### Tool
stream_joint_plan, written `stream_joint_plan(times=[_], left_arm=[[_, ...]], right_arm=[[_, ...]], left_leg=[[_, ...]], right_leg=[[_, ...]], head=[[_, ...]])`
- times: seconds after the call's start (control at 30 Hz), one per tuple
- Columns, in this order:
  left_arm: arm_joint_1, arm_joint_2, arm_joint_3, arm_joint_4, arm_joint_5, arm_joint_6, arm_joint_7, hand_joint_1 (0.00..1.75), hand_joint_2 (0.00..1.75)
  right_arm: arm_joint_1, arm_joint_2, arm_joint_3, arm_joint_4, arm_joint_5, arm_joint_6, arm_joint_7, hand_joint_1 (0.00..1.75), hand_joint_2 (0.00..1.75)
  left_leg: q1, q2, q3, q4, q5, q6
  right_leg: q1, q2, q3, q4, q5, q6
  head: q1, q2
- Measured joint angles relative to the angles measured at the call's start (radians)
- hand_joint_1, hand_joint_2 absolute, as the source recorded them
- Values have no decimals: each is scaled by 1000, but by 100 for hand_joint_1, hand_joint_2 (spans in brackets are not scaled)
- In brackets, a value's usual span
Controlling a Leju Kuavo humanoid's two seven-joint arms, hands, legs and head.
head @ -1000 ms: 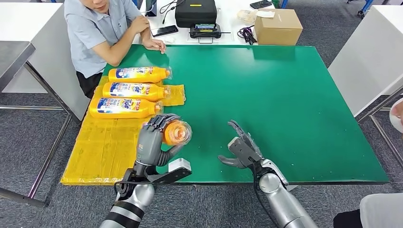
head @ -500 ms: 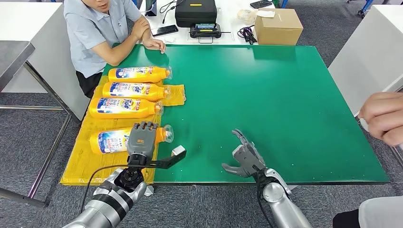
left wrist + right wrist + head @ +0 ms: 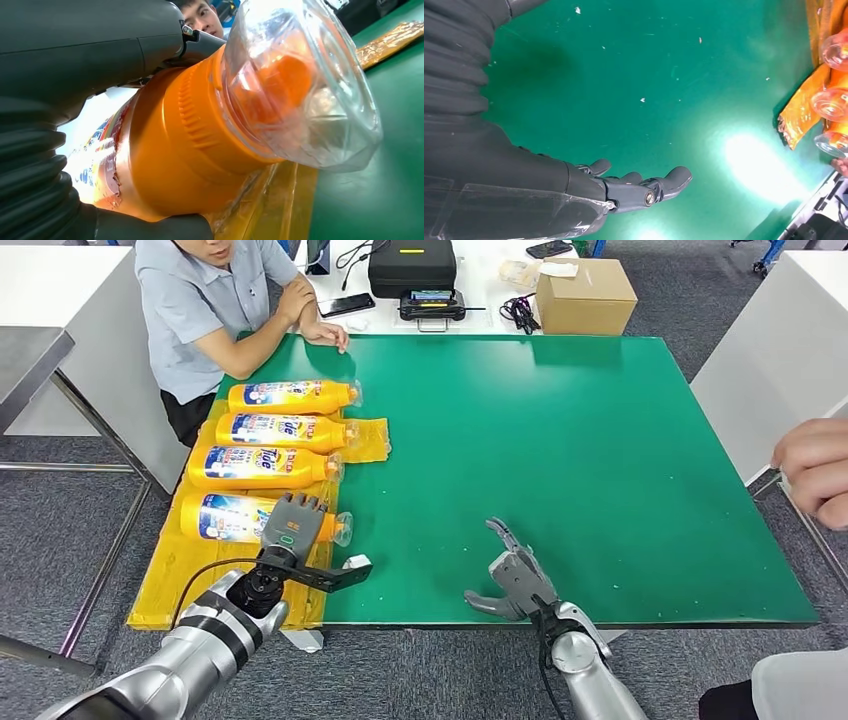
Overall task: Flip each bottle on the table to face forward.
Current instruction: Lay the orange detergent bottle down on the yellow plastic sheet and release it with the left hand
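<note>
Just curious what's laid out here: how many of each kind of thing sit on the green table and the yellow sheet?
Orange bottles: 4
Yellow sheet: 1
Total: 5
The left hand holds the nearest bottle.

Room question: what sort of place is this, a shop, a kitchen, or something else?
Probably a robot test lab or office. A green work table stands on grey carpet, a person sits watching, and a black equipment case with cables lies on the white desk behind.
</note>
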Motion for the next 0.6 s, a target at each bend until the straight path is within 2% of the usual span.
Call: stream_joint_plan(times=[0.03,0.1,0.13,0.17,0.37,0.6], left_arm=[[-2,-2,0,9,0,7,-2,127,175],[-8,-7,0,21,0,11,-3,40,175],[-11,-9,0,27,0,11,-4,6,175],[-13,-11,0,31,0,11,-6,0,175],[-22,-28,7,41,8,-29,-41,0,175],[-28,-39,9,45,9,-39,-44,0,175]], right_arm=[[0,1,-1,0,0,0,-1,0,175],[0,2,-1,0,0,0,-1,0,175],[0,3,-1,0,0,0,-2,0,175],[0,3,-1,0,0,0,-2,0,175],[0,7,-1,0,0,-2,-3,0,175],[0,7,-2,0,0,-2,-3,0,175]], left_leg=[[0,0,0,0,0,0],[0,0,0,0,0,0],[0,0,0,0,0,0],[0,0,0,0,0,0],[0,0,1,0,0,0],[0,0,1,0,0,0]], right_leg=[[0,0,0,0,0,0],[0,0,0,0,0,0],[0,0,1,0,0,0],[0,0,1,0,0,0],[0,0,1,0,0,0],[0,0,2,0,0,0]], head=[[0,0],[0,0],[0,0],[0,0],[0,0],[0,0]])
